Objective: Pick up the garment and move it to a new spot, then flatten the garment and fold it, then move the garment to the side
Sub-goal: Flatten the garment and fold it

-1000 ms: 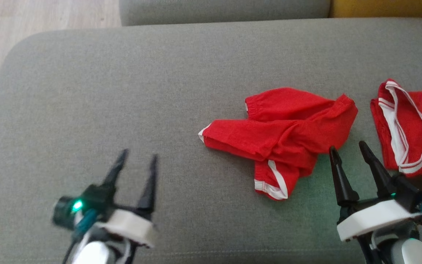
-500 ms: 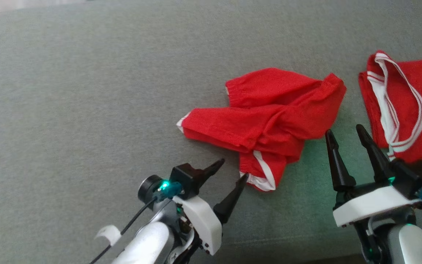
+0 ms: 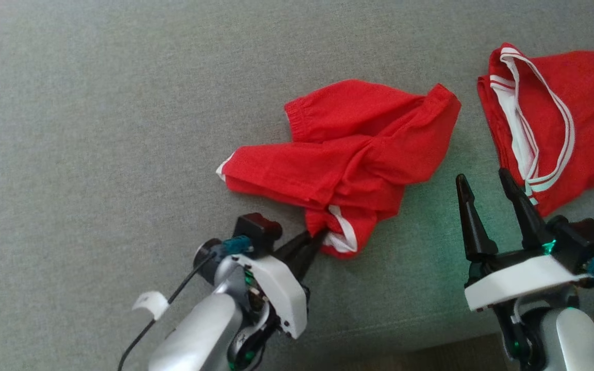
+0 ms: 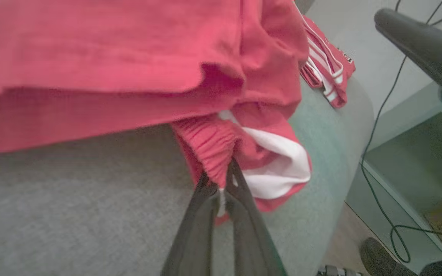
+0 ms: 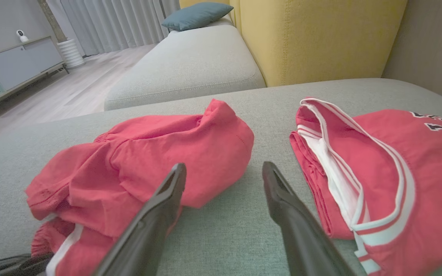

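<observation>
- The grey sofa lies bare on its left part, and the garment sits right of its middle.
- The left gripper reaches in from the lower left. Its fingers are pressed together on the near edge of the garment.
- In the left wrist view, the left gripper pinches a gathered, ribbed red hem. A sliver of white shows between the fingertips.
- The garment is red with white trim. It lies crumpled on the seat, with one flat fold spread to the left and a bunched part to the right.
- A white stripe curls at the garment's near corner, just beside the pinch.
- The right gripper is at the lower right with its fingers spread wide and nothing between them.
- Its tips point at the strip of sofa between the garment and the jersey. They do not touch the seat.
- In the right wrist view, the right gripper frames that gap, with the garment left of it and the jersey right of it.
- The jersey lies flat at the right edge, apart from the garment. It is red with a white-banded opening and dark lettering.
- A yellow backrest stands behind the seat.
</observation>
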Robot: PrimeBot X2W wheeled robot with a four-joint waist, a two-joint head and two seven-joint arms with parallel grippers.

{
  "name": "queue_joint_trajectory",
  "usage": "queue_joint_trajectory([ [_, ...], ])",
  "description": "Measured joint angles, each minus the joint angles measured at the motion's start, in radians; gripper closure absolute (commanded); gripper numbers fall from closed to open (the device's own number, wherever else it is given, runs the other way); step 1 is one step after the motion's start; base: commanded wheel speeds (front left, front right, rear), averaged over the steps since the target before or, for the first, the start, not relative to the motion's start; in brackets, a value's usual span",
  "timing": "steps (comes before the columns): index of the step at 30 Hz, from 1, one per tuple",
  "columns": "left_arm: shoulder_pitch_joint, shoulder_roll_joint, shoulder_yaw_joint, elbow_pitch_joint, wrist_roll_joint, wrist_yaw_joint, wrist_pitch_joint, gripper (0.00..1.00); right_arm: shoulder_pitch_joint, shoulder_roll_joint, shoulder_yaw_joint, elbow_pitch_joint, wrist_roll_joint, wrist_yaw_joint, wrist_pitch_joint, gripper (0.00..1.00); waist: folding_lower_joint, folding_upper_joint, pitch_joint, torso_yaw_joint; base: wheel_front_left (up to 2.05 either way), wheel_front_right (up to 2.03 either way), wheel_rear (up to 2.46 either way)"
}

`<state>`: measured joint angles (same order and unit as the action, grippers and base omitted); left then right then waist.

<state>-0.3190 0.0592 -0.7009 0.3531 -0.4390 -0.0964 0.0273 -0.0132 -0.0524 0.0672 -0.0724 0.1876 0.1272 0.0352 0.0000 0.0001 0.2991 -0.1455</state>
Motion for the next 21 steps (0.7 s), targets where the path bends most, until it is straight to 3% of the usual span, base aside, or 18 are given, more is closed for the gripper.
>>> queue_joint_trajectory([
  [5, 0.000, 0.023, 0.043, -0.026, 0.013, 0.061, -0.055, 1.00, 0.002, 0.003, -0.011, 0.012, 0.006, 0.000, -0.001, 0.00, 0.0000, 0.0000, -0.018, 0.014, 0.00, 0.00, 0.00],
  [17, 0.096, 0.234, 0.175, -0.244, 0.105, 0.267, -0.044, 1.00, 0.006, 0.005, -0.034, 0.020, 0.016, 0.000, 0.002, 0.00, 0.0000, 0.0000, -0.072, 0.091, 0.00, 0.00, 0.00],
  [21, 0.157, 0.266, 0.207, -0.282, 0.100, 0.301, -0.028, 1.00, 0.007, 0.005, -0.039, 0.020, 0.016, 0.000, 0.009, 0.00, 0.0000, 0.0000, -0.084, 0.106, 0.00, 0.00, 0.00],
])
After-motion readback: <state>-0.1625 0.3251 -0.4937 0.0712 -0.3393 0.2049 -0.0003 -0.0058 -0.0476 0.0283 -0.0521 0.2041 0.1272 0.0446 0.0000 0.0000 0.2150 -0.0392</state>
